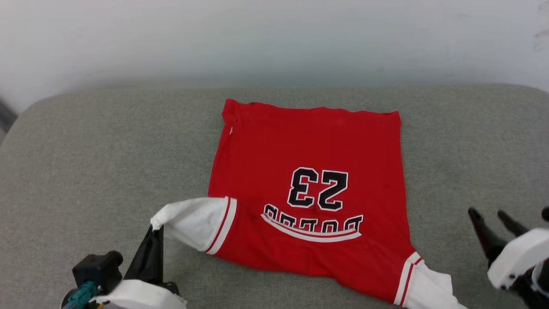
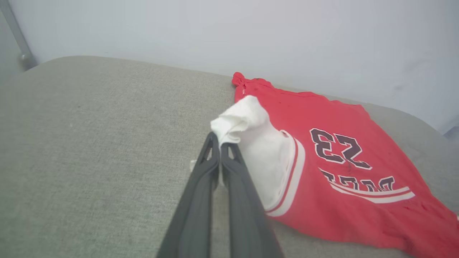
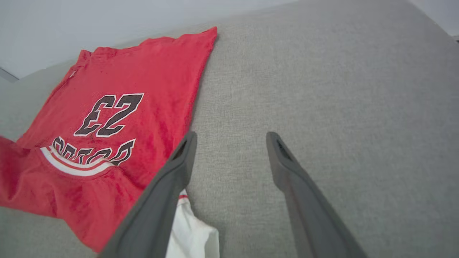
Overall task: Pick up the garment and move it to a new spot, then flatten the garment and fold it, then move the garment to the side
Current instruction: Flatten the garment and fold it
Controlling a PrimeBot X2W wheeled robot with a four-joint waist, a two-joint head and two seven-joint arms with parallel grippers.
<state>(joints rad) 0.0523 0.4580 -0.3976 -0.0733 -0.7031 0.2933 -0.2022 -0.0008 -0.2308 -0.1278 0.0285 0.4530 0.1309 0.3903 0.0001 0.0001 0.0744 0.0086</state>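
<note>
The garment point(image 1: 309, 171), a red jersey with a black "23", lies spread flat on the grey cushion point(image 1: 85, 150), its hem toward the wall. My left gripper point(image 1: 155, 229) is shut on the tip of the white left sleeve point(image 2: 247, 122), lifting it slightly off the cushion. The other white sleeve point(image 1: 429, 287) lies at the lower right. To the right of the garment my right gripper point(image 1: 489, 214) stands open, with nothing between its fingers point(image 3: 183, 157); its sleeve point(image 3: 192, 236) lies just below them.
A pale wall point(image 1: 274, 38) runs behind the cushion. Bare cushion stretches left of the jersey point(image 2: 89, 143) and right of it point(image 3: 322, 89). A metal leg point(image 2: 16, 36) stands at the far left.
</note>
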